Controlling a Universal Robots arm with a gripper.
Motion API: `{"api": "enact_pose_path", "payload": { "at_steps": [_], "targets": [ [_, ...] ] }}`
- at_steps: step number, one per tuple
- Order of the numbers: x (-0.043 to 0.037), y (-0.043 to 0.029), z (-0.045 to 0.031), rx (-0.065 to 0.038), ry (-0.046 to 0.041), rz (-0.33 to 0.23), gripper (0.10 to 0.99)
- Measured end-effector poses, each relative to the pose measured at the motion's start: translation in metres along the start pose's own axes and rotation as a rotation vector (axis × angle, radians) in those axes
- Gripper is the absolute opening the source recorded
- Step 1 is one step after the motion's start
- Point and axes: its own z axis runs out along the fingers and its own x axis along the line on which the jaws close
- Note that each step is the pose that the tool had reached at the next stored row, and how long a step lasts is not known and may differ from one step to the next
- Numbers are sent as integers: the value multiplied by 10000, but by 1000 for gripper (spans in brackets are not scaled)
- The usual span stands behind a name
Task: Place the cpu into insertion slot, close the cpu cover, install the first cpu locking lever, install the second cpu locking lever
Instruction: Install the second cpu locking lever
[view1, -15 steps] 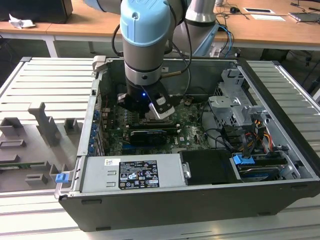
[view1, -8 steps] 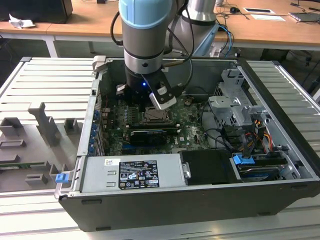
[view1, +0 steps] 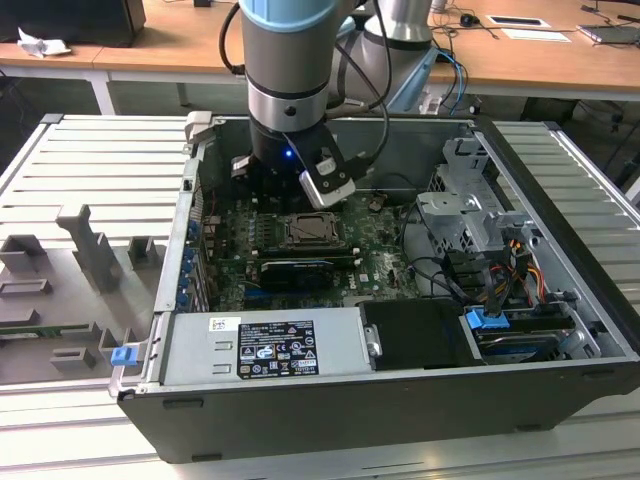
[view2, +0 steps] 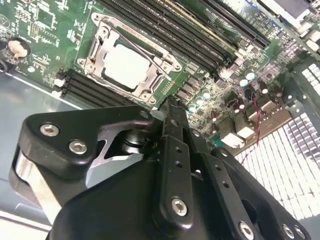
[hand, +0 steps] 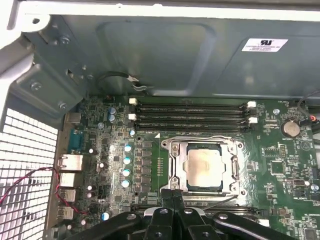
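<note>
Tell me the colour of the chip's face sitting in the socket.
Pale silvery-beige; the small square metal-faced cpu shows best in the first wrist view.

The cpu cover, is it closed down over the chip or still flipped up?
Closed. In both wrist views the cpu cover lies flat on the insertion slot, and the cpu shows through its window. The pincer sits beside the socket's edge.

PSU (view1: 265, 345) front — drive cage (view1: 470, 215) right.

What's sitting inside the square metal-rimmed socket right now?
The small square silvery-beige chip lies inside the dark metal-rimmed socket, framed by the thin silvery windowed cover plate closed over it. The chip's edges and the socket contacts below are covered. The black pincer sits shut beside the socket.
</note>
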Motion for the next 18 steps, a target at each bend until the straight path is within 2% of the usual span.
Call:
{"api": "enact_pose_path", "payload": {
  "at_steps": [6, 9, 13, 15, 18],
  "targets": [
    [-14, 4, -16, 0, 1, -1, 106],
    [-97, 1, -13, 0, 18, 3, 106],
    [-235, -19, 50, -3, 82, 21, 106],
    [-259, -32, 89, -2, 83, 22, 106],
    [-276, -89, 156, -2, 83, 24, 106]
  ]
}}
